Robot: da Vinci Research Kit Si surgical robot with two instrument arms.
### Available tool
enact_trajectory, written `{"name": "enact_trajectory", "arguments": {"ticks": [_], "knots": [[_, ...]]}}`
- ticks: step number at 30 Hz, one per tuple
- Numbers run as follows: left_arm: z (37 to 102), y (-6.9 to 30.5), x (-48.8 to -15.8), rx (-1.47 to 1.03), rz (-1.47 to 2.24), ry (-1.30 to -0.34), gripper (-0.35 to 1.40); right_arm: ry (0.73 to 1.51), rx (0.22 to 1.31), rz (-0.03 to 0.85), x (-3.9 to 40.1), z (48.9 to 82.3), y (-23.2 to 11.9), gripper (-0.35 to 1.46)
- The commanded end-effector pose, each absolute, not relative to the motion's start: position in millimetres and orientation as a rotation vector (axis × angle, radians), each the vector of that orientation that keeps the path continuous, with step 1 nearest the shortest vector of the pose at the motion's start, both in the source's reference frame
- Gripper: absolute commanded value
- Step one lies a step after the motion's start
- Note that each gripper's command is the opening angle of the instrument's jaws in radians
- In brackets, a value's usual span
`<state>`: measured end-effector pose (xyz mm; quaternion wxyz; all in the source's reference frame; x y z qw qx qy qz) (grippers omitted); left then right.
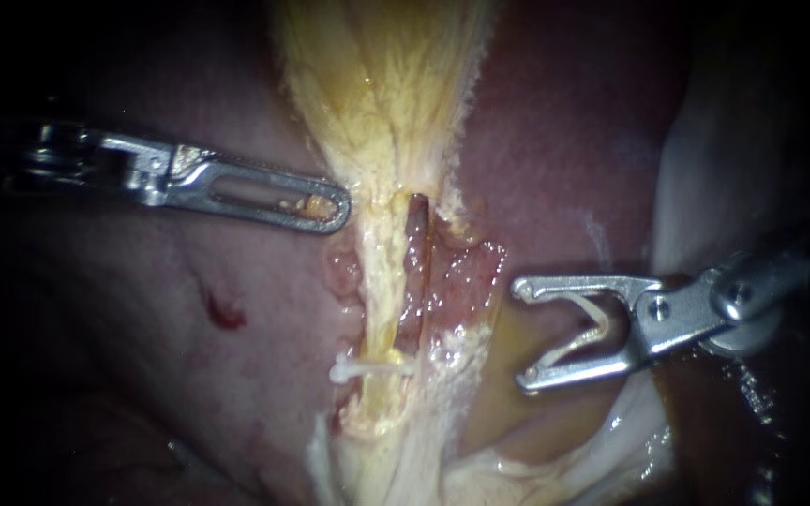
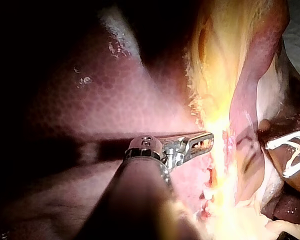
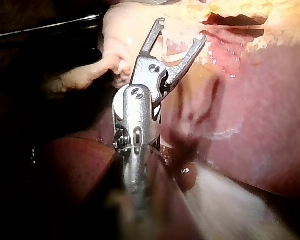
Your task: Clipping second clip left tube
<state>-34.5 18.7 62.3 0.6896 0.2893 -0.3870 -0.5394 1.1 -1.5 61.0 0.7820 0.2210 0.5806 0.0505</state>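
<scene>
- Endoscope view: liver (image 1: pixel 189 394) filled the field, dark red, carrying everything else.
- Gallbladder (image 1: pixel 386 84), pale yellow, reached in from the liver's top edge at centre and narrowed downward into two tubes.
- Right instrument (image 1: pixel 522 334) entered from the liver's right edge. Its jaws were spread wide with the mouth facing the tubes, and a white loaded clip (image 1: pixel 598 323) sat in them, one leg along each jaw.
- Left instrument (image 1: pixel 335 210) entered from the left edge, tip against the gallbladder's narrow end just above the tubes. Whether it pinched tissue there could not be told.
- Left tube (image 1: pixel 382 272), pale yellow, ran lengthwise from the gallbladder toward the liver's bottom edge. Right tube (image 1: pixel 416 225), darker red-brown, lay just beside it, on the side toward the right instrument.
- White placed clip (image 1: pixel 367 368) sat across the left tube low down, with bare tube above it.
- Judgement: the left tube lay ahead of the loaded jaws but well apart, with the right tube between.
- The jaws spread roughly along the tube's long axis, not across it, so the approach likely needs a wrist roll before they can straddle it.
- The left instrument was nearer the tube, but only the right instrument carried a clip. Risk: catching the right tube as well.
</scene>
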Motion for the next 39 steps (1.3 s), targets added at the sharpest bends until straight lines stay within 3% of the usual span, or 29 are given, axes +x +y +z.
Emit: {"name": "enact_trajectory", "arguments": {"ticks": [1,9,25,39], "knots": [[62.3,18.7,-34.5,0.647,-1.207,-0.865,-0.35,1.254,0.477,0.109,1.1,61.0,-1.5,0.50],[61.6,19.1,-33.8,0.656,-1.205,-0.864,-0.35,1.254,0.477,0.109,1.1,61.0,-1.5,0.50],[56.1,21.3,-29.5,0.651,-1.232,-0.882,-0.35,1.253,0.475,0.110,1.2,61.0,-1.5,0.50],[56.1,21.2,-29.2,0.648,-1.233,-0.882,-0.35,1.250,0.468,0.116,2.9,61.2,-1.6,0.50]]}}
